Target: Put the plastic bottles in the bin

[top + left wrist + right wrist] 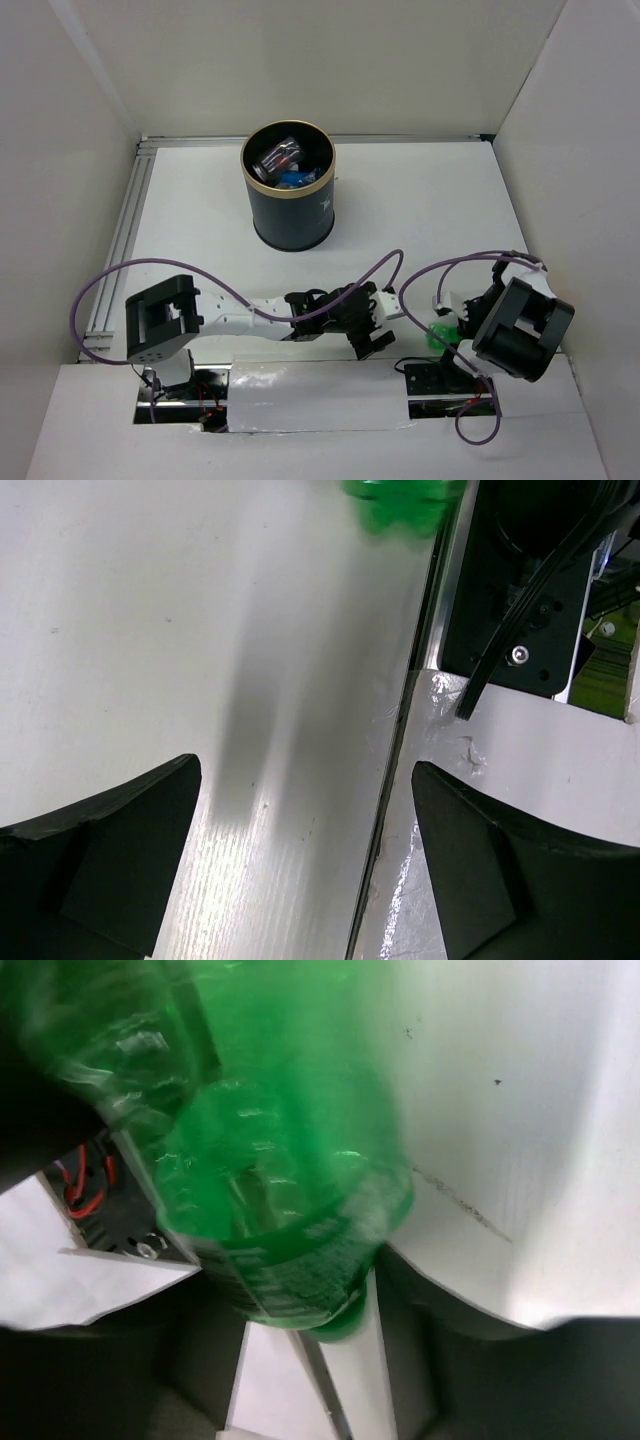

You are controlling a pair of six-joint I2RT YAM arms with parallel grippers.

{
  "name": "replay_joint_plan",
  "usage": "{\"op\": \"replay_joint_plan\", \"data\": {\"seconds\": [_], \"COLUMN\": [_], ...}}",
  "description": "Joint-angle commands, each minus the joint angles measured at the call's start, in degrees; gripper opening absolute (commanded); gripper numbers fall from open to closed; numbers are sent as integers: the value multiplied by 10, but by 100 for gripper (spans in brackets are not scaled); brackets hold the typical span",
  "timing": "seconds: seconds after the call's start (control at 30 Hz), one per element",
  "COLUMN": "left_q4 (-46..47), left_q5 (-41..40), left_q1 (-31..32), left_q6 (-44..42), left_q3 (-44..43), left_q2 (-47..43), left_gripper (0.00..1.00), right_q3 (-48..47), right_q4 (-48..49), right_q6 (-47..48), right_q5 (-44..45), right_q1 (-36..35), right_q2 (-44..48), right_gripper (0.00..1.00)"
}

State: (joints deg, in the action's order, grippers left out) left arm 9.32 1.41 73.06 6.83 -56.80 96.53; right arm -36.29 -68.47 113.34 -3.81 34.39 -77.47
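Green bottle (280,1190) translucent, crumpled, white label print; gripped by right hand (446,331).

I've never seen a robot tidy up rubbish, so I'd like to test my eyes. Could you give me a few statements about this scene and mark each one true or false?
1. The bin already holds some bottles. True.
2. The left gripper is holding a bottle. False: it is open, with only bare table between its fingers.
3. A green bottle is close to the right arm. True.
4. The bin lies tipped on its side. False: it stands upright.
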Motion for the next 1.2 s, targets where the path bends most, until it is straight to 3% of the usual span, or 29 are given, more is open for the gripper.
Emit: {"op": "replay_joint_plan", "data": {"seconds": [0.0, 0.07, 0.2, 0.3, 0.37, 0.4, 0.63, 0.73, 0.77, 0.8, 0.9, 1.07, 1.17], "left_q4": [13, 7, -4, -4, -9, -9, -9, -9, -9, -9, -9, -29, -48], "left_q5": [-17, -28, -46, -70, -85, -85, -119, -140, -147, -159, -198, -242, -265], "left_q1": [2, 2, 2, 2, 2, 2, 2, 2, 2, 2, 2, 2, 2], "left_q6": [14, 14, 27, 41, 48, 55, 79, 91, 91, 99, 119, 154, 178], "left_q3": [11, 11, 16, 32, 51, 51, 97, 102, 102, 102, 115, 143, 165], "left_q2": [-36, -42, -70, -95, -122, -130, -175, -189, -196, -205, -221, -280, -309], "left_gripper": [99, 99, 99, 99, 99, 99, 99, 99, 99, 99, 99, 99, 99], "right_q3": [21, 21, -52, -131, -233, -293, -466, -506, -506, -506, -499, -620, -666], "right_q4": [62, 62, 39, -17, -67, -68, -52, 59, 158, 219, 414, 499, 519], "right_q6": [49, 42, 21, -13, -27, -64, -147, -294, -343, -449, -586, -733, -755], "right_q5": [-16, -27, -101, -195, -251, -306, -482, -543, -552, -552, -524, -422, -381], "right_q1": [3, 3, 3, 3, 3, 3, -18, -64, -104, -127, -244, -450, -517], "right_q2": [-22, -22, -22, -43, -55, -55, -55, -47, -30, -19, -1, -77, -138], "right_gripper": [52, 36, 17, 11, 7, 7, 5, 5, 5, 7, 7, 8, 8]}}
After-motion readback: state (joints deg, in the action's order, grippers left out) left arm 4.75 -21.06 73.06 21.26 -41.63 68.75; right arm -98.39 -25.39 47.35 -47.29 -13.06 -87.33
